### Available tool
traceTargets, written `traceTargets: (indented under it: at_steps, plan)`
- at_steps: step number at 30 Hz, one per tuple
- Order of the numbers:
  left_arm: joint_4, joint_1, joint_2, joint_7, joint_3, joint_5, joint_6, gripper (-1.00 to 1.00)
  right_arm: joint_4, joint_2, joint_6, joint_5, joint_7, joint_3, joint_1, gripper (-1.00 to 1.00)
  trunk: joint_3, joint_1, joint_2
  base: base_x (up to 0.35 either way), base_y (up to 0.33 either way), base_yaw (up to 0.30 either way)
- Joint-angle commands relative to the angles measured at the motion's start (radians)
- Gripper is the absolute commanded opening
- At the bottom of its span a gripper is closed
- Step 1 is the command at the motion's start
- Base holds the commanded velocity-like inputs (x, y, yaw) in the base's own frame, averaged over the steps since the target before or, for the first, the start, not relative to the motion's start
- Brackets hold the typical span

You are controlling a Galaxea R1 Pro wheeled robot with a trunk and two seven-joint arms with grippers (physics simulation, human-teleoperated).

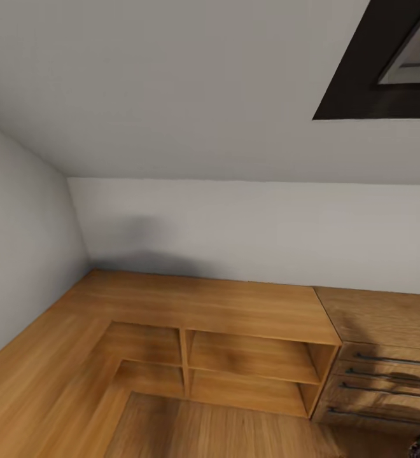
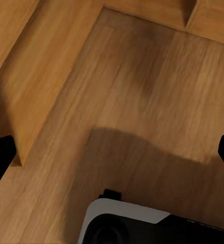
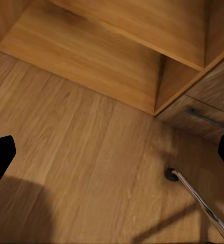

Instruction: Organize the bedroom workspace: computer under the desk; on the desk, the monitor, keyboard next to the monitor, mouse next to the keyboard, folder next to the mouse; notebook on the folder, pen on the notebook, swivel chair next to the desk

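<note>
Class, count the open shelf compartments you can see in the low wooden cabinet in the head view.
4: upper left, upper right, lower left, lower right. More may lie hidden along the cabinet's left run.

No legible text, seemingly, on anything.
</note>
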Motion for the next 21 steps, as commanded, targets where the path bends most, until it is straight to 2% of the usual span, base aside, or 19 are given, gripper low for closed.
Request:
traceTargets:
  at_steps: [1, 13, 21]
  plan:
    - [-0.002, 0.000, 0.001, 0.009, -0.008, 0.003, -0.002, 1.00, 0.002, 0.001, -0.003, -0.006, -0.003, 0.009, -0.001, 1.00, -0.002, 0.001, -0.002, 0.166, 0.032, -0.300]
    - [-0.002, 0.000, 0.002, 0.009, -0.007, 0.004, -0.003, 1.00, 0.002, 0.001, -0.003, -0.006, -0.003, 0.009, -0.001, 1.00, -0.002, 0.001, -0.002, 0.067, 0.008, -0.300]
    - [-0.002, 0.000, 0.002, 0.009, -0.007, 0.004, -0.005, 1.00, 0.002, 0.001, -0.003, -0.006, -0.003, 0.009, -0.001, 1.00, -0.002, 0.001, -0.002, 0.261, 0.001, -0.300]
